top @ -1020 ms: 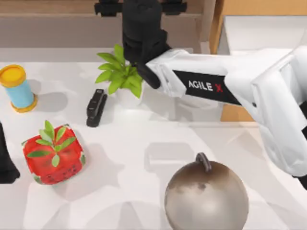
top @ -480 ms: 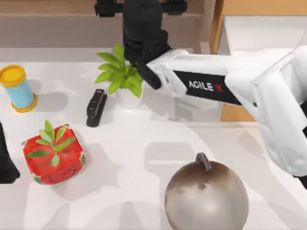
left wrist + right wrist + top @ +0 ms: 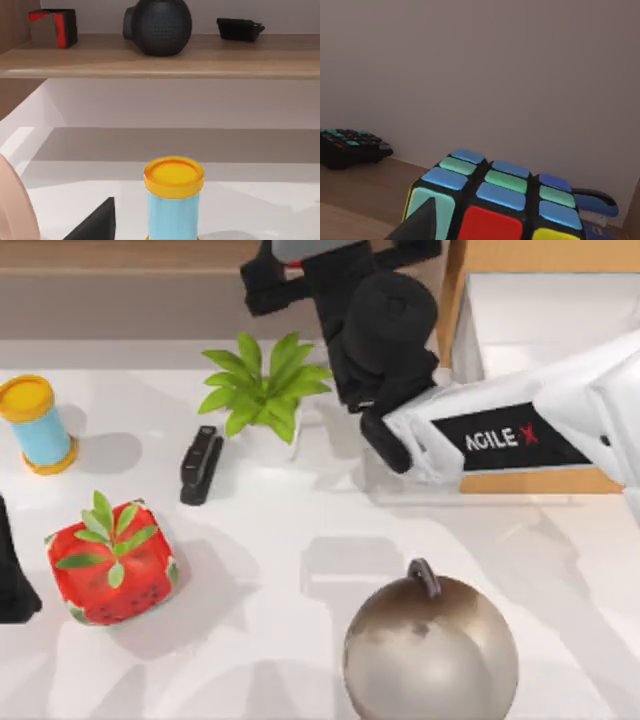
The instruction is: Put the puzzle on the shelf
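Note:
The puzzle point(image 3: 495, 200), a black-gridded cube with blue, green, red and yellow stickers, sits on the light-wood shelf point(image 3: 365, 195) against its grey-brown back panel. It lies just beyond my right gripper's black finger point(image 3: 415, 225) and is turned at an angle to it. My right gripper point(image 3: 310, 252) reaches over the shelf point(image 3: 120, 255) at the back of the table, angled toward the back left, and stands open. My left gripper point(image 3: 10, 580) is parked at the table's left edge, open, with one finger point(image 3: 95, 222) showing.
On the shelf are a black calculator point(image 3: 350, 147), a blue stapler-like item point(image 3: 595, 205), a grey-and-red box point(image 3: 50, 27) and a round black object point(image 3: 157, 25). On the table are a potted plant point(image 3: 260, 395), black stapler point(image 3: 200, 465), blue-yellow cylinder point(image 3: 35, 425), strawberry cube point(image 3: 110, 560), metal ball point(image 3: 430, 650) and cabinet point(image 3: 540, 310).
My right arm has swung to the right and its gripper has turned toward the back left. The plant is now uncovered. The left arm has not moved.

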